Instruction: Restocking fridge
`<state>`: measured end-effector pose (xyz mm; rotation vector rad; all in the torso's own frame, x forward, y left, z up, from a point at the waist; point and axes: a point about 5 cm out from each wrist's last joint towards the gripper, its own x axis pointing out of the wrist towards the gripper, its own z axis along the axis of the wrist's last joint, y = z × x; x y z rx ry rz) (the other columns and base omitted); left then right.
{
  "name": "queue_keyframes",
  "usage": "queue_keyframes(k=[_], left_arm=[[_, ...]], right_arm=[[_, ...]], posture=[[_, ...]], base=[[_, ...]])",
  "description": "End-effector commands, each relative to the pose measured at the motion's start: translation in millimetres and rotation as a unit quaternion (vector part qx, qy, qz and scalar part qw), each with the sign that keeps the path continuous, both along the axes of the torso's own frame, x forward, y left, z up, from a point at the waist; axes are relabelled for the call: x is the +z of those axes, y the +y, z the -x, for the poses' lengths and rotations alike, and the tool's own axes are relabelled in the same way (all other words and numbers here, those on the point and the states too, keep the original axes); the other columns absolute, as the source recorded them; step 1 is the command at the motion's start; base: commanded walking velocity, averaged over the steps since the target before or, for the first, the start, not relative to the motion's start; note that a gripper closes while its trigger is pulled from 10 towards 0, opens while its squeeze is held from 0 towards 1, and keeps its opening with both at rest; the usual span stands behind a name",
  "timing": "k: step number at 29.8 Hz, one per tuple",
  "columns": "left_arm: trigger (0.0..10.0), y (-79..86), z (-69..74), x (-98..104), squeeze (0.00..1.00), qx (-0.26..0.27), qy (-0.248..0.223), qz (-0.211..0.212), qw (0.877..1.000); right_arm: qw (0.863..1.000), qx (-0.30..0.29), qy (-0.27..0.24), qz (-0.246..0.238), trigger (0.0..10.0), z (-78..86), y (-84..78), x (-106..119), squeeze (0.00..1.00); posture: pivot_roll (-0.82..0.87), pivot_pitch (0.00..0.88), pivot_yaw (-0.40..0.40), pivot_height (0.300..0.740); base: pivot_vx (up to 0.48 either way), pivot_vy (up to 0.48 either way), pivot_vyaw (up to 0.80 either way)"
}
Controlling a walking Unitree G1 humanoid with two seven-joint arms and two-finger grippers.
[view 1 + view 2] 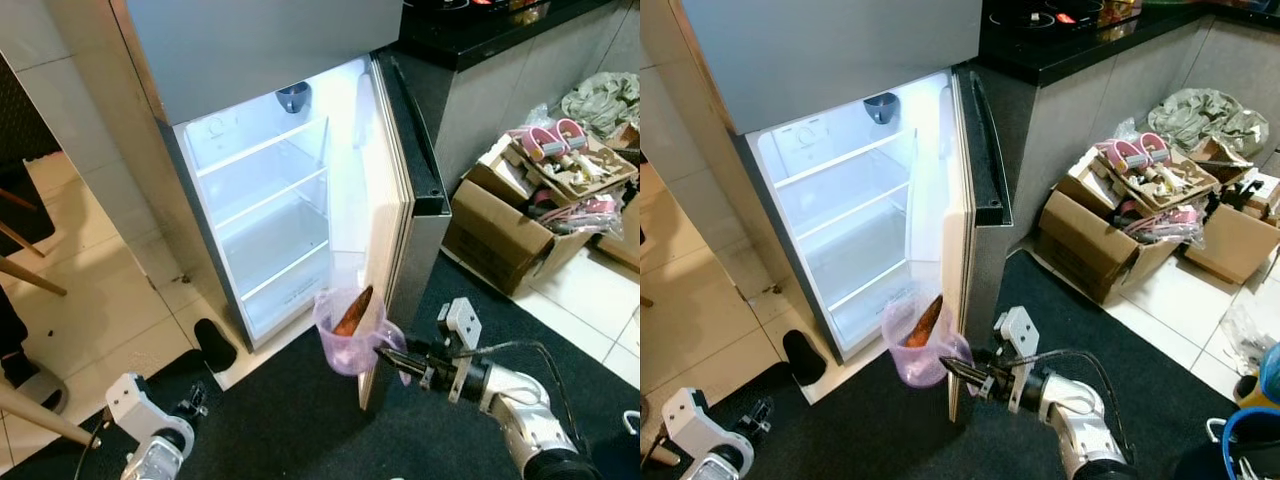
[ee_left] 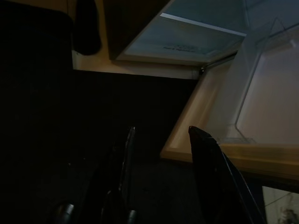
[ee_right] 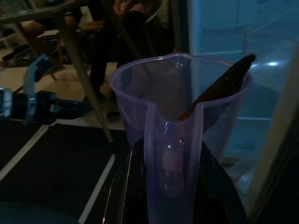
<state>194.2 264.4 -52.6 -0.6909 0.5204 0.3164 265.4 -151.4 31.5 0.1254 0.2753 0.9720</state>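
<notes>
Left eye view: the fridge (image 1: 270, 220) is seen upper centre w/ its door (image 1: 395, 230) swung open and shelves bare but for a dark cup on the top one. At lower centre a purple jug (image 1: 348, 335) holding a brown, carrot-like item (image 1: 353, 311) is pinched by its handle in the right gripper (image 1: 392, 357), just beside the door's edge. The left gripper (image 1: 190, 403) sits at lower left, idle over the dark mat (image 1: 300, 420). A box of clutter (image 1: 520, 215) is seen at right.

Right eye view: same scene; jug at lower centre, touching or nearly touching the door edge, can't be told which.

Left wrist view: very dark; two black fingers (image 2: 212, 172) are seen spread apart, nothing held, door's lower corner beyond.

Right wrist view: the jug handle is clamped between the fingers, jug upright, lit shelves behind at upper right.

Judged: jug should be kept level, swung clear of the door edge, then eased onto a lower shelf before release.
</notes>
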Motion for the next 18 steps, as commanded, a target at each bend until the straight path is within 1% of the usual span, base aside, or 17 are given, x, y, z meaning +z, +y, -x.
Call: queue_keyframes(k=[1, 2, 3, 4, 5, 7, 8, 9, 12, 13, 14, 15, 16, 18], left_arm=[[10.0, -11.2, 14.1, -12.2, 0.0, -0.005, 0.035, 0.01, 0.999], [10.0, -13.8, 21.1, -16.7, 0.0, -0.009, 0.051, 0.009, 0.999], [10.0, -13.8, 21.1, -16.7, 0.0, -0.009, 0.051, 0.009, 0.999], [10.0, -16.0, 30.7, -22.2, 0.0, -0.015, 0.073, 0.006, 0.997], [10.0, -16.0, 30.7, -22.2, 0.0, -0.015, 0.073, 0.006, 0.997], [10.0, -19.0, 43.3, -28.8, 0.0, -0.025, 0.102, 0.0, 0.994], [10.0, -19.0, 43.3, -28.8, 0.0, -0.025, 0.102, 0.0, 0.994], [10.0, -20.0, 47.9, -31.1, 0.0, -0.029, 0.112, -0.002, 0.993], [10.0, -20.5, 50.1, -32.2, 0.0, -0.032, 0.117, -0.004, 0.993], [10.0, -20.9, 56.1, -34.5, 0.0, -0.035, 0.127, -0.005, 0.991], [10.0, -20.9, 56.1, -34.5, 0.0, -0.035, 0.127, -0.005, 0.991], [10.0, -20.8, 58.0, -35.2, 0.0, -0.036, 0.131, -0.005, 0.991], [10.0, -20.8, 58.0, -35.2, 0.0, -0.036, 0.131, -0.005, 0.991], [10.0, -21.5, 60.0, -36.2, 0.0, -0.038, 0.135, -0.006, 0.99]], right_arm=[[0.999, -0.025, -0.02, 0.003, 10.0, -6.1, -4.8, 4.9, 0.0], [0.999, -0.043, -0.026, 0.007, 10.0, -9.4, -6.8, 5.7, 0.0], [0.999, -0.043, -0.026, 0.007, 10.0, -9.4, -6.8, 5.7, 0.0], [0.996, -0.076, -0.033, 0.021, 10.0, -14.0, -10.6, 5.0, 0.0], [0.996, -0.076, -0.033, 0.021, 10.0, -14.0, -10.6, 5.0, 0.0], [0.99, -0.131, -0.039, 0.037, 10.0, -20.4, -18.5, 4.4, 0.0], [0.99, -0.131, -0.039, 0.037, 10.0, -20.4, -18.5, 4.4, 0.0], [0.986, -0.156, -0.042, 0.04, 10.0, -23.0, -22.9, 5.0, 0.0], [0.984, -0.169, -0.044, 0.041, 10.0, -24.4, -25.4, 5.5, 0.0], [0.976, -0.209, -0.049, 0.043, 10.0, -28.6, -35.0, 7.6, 0.0], [0.976, -0.209, -0.049, 0.043, 10.0, -28.6, -35.0, 7.6, 0.0], [0.972, -0.226, -0.052, 0.043, 10.0, -30.4, -40.0, 9.3, 0.0], [0.972, -0.226, -0.052, 0.043, 10.0, -30.4, -40.0, 9.3, 0.0], [0.962, -0.26, -0.059, 0.051, 10.0, -33.6, -52.9, 12.8, 0.0]], posture=[[-0.1, 0.012, 0.018, 0.74], [-0.1, 0.012, 0.018, 0.74], [-0.1, 0.012, 0.018, 0.74], [-0.09, 0.012, 0.02, 0.74], [-0.09, 0.012, 0.02, 0.74], [-0.09, 0.011, 0.019, 0.74], [-0.09, 0.011, 0.019, 0.74], [-0.09, 0.011, 0.019, 0.74], [-0.09, 0.011, 0.019, 0.74], [-0.09, 0.011, 0.018, 0.74], [-0.09, 0.011, 0.018, 0.74], [-0.09, 0.011, 0.018, 0.74], [-0.09, 0.011, 0.018, 0.74], [-0.09, 0.006, 0.014, 0.74]], base=[[0.0, 0.0, 0.0], [0.0, 0.0, 0.0], [0.0, 0.0, 0.0], [0.0, 0.0, 0.0], [0.0, 0.0, 0.0], [0.0, 0.0, 0.0], [0.0, 0.0, 0.0], [0.0, 0.0, 0.0], [0.0, 0.0, 0.0], [0.0, 0.0, 0.0], [0.0, 0.0, 0.0], [0.0, 0.0, 0.0], [0.0, 0.0, 0.0], [0.0, 0.0, 0.0]])
